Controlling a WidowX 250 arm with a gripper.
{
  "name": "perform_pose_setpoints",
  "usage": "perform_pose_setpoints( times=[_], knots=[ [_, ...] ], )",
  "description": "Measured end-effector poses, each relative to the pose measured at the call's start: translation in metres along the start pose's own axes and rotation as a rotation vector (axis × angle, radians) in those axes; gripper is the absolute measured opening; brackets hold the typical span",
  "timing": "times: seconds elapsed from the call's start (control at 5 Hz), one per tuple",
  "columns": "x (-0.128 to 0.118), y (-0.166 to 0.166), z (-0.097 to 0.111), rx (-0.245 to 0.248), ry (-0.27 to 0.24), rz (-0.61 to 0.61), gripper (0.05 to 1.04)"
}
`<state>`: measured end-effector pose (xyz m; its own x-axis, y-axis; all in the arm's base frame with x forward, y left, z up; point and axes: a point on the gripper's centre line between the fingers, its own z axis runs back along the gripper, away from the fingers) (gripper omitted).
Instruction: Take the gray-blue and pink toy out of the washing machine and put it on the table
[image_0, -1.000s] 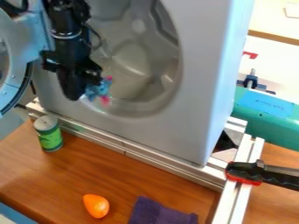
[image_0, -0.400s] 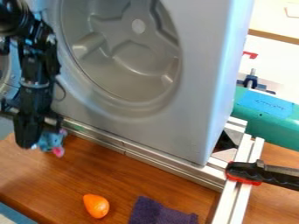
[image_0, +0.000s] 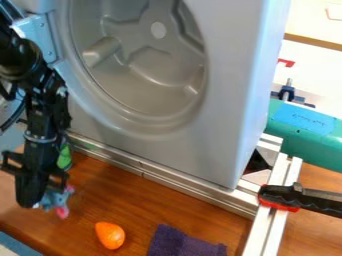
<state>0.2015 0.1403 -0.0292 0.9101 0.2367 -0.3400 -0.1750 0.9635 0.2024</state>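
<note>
The black gripper (image_0: 39, 200) hangs low over the left part of the wooden table. It is shut on a small blue and pink plush toy (image_0: 55, 201), which sticks out to its right. Behind the arm, a green can (image_0: 64, 157) is partly hidden. To the right of the toy and a little nearer the front, an orange object (image_0: 109, 235) lies on the table. A purple cloth (image_0: 180, 243) lies at the front edge of the view.
A grey toy washing machine (image_0: 167, 145) with its round opening (image_0: 143, 65) stands behind a metal rail (image_0: 167, 181). Its door is swung out at the left, behind the arm. A black and red clamp (image_0: 294, 199) grips the frame at right, near a teal object (image_0: 307, 145).
The gripper has come out of the machine's opening with the toy, first down and left, then lower over the table. The arm now covers part of the can.
</note>
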Motion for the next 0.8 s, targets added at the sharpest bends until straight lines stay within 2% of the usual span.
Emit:
perform_pose_setpoints(
  times=[0.2,0.4,0.6,0.8],
  knots=[
    [0.008,-0.005,-0.027,-0.008,-0.021,0.037,0.087],
    [0.011,-0.006,-0.039,-0.039,-0.015,0.060,0.087],
    [0.014,-0.007,-0.040,-0.060,-0.026,0.075,0.119],
    [0.011,-0.009,-0.024,-0.095,-0.058,0.122,0.316]
  ],
)
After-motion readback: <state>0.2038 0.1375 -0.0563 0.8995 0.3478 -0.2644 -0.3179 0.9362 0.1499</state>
